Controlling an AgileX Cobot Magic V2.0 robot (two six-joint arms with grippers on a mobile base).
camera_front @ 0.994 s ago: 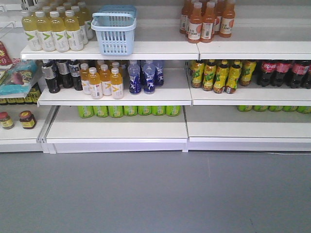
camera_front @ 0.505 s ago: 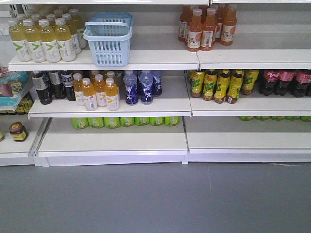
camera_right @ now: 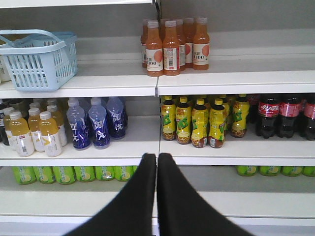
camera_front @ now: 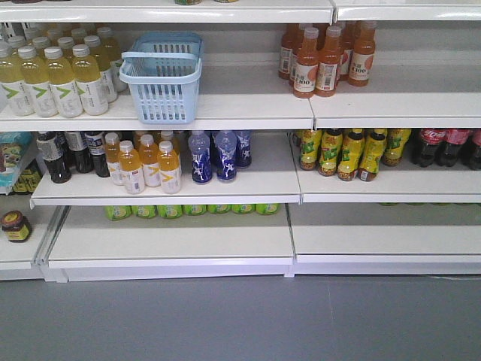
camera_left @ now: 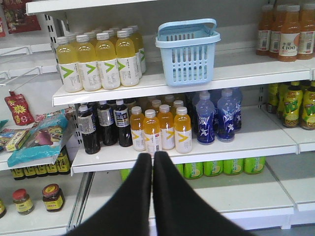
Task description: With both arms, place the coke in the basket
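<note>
Nearest in each wrist view is the arm's own pincer. The left pincer (camera_left: 152, 156) has its two black jaws pressed together with nothing between them. The right pincer (camera_right: 156, 156) is likewise closed and empty. Both hang in open air over the grey floor (camera_front: 240, 323), well short of the shelves.

Farther off, on the middle shelf (camera_right: 236, 152), the coke (camera_right: 269, 114) stands upright in a short row at the far right. It is just beside a cluster of yellow-green bottles (camera_right: 197, 123) on its left. The row runs off the picture edge, so how many bottles it holds cannot be told.

Farthest and highest, the basket (camera_left: 189, 66) sits on the upper shelf (camera_left: 256, 73). Its handle lies folded down across the rim, and pale bottles (camera_left: 98, 61) stand near it on its left. From these angles its inside can be seen only in part. It is well apart from the coke, a level above and away to the left.

This looks like the approach stage, with nothing grasped and nothing yet in the basket. The coke lies to the right arm's side and the basket to the left's. The next move probably calls for the right pincer to open and travel right to the middle shelf, taking the frontmost coke without knocking its neighbours. The left arm would then reach up to the basket.
</note>
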